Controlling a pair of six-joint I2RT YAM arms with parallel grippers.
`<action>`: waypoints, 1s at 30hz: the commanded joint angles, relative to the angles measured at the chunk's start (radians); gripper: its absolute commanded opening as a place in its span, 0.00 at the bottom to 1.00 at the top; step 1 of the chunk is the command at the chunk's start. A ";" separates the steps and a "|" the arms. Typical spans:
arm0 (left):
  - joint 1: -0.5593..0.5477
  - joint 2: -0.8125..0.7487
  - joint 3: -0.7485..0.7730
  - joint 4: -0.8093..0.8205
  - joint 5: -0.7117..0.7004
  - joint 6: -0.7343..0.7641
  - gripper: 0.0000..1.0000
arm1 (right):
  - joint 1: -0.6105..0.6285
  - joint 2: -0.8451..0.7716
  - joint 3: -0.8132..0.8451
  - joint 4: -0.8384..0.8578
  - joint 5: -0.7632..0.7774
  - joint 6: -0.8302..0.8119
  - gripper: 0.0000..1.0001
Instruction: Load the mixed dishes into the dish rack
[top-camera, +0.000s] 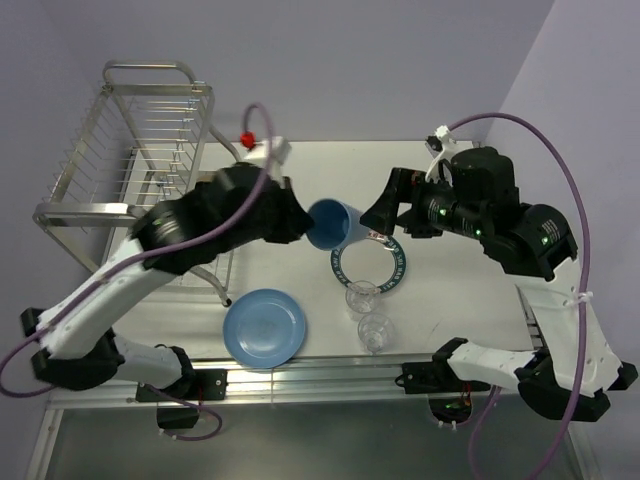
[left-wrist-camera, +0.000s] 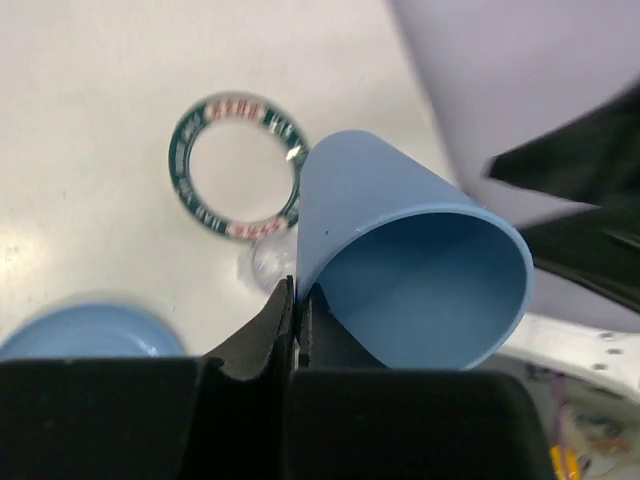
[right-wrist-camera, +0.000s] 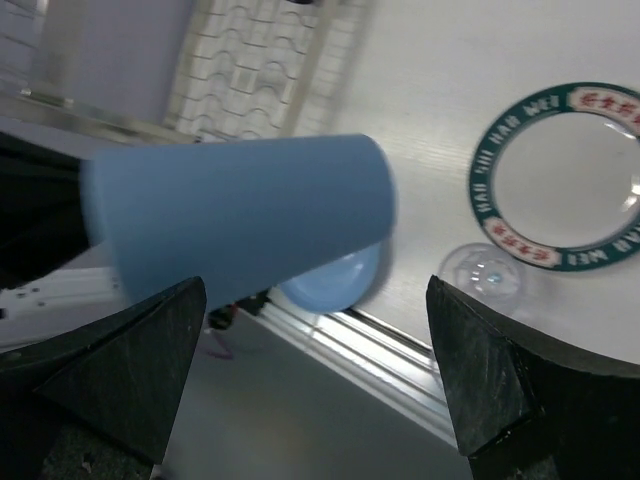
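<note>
Light-blue plate (top-camera: 265, 327): nearest to the arm bases, flat on the white table (top-camera: 455, 290) by its near edge, left of centre, with nothing on it.
Nearer clear glass (top-camera: 375, 332): upright on the table to the right of the light-blue plate, apart from it.
Farther clear glass (top-camera: 362, 296): upright just behind the first one, right up against the near rim of the lettered plate; I can't say whether it stands on the rim or beside it.
White plate with dark lettered rim (top-camera: 368, 265): flat on the table around the middle, beyond both glasses, below the raised cup.
Light-blue cup (top-camera: 333, 222): up in the air over the middle of the table, tipped on its side, its closed end pointing toward the right arm.
Left gripper (top-camera: 298, 225): clamped tight on the wall of the light-blue cup at its rim, carrying it clear of the table.
Right gripper (top-camera: 383, 215): jaws spread wide with nothing in them, facing the cup's closed end from close by; whether a finger touches the cup is not clear.
Dish rack (top-camera: 140, 150): tall silver wire rack at the far left of the table, behind the left arm, well apart from the cup.
</note>
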 joint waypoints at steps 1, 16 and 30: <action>0.002 -0.195 -0.030 0.151 -0.125 0.047 0.00 | -0.092 0.005 0.041 0.091 -0.304 0.073 0.98; 0.010 -0.619 -0.526 0.833 -0.286 0.196 0.00 | -0.344 -0.112 -0.579 1.527 -0.813 1.222 0.98; 0.010 -0.578 -0.505 0.916 -0.211 0.314 0.00 | -0.147 0.032 -0.429 1.404 -0.601 1.158 0.96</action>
